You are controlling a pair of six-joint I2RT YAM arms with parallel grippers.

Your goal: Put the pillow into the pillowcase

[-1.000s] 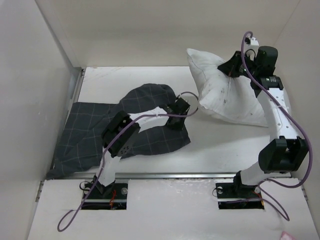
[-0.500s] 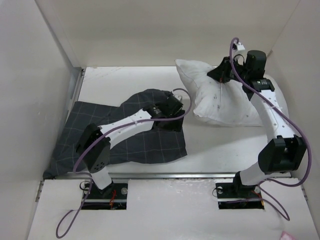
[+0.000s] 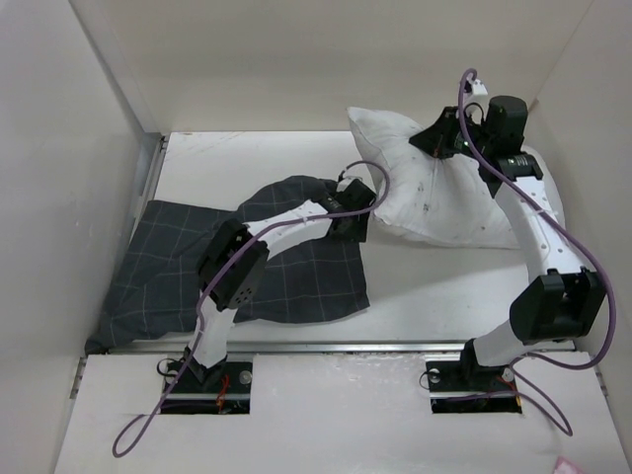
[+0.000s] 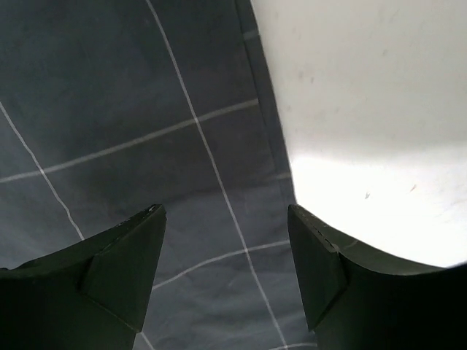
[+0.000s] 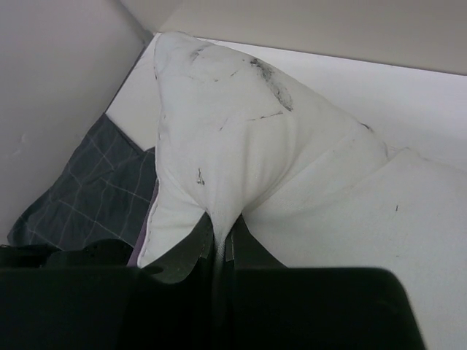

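My left pincer (image 4: 226, 219) hangs open over the pillowcase (image 4: 109, 109), at its hem beside bare surface (image 4: 379, 109); the pillowcase lies spread at near left. Farther back, my right pincer (image 5: 219, 237) is clamped on a fold of the pillow (image 5: 241, 138), at far right.

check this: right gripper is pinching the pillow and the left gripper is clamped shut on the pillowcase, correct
Not quite. The left gripper is not clamped shut: the left wrist view shows its jaws open over the pillowcase, gripping nothing. The right gripper is indeed pinching the pillow.
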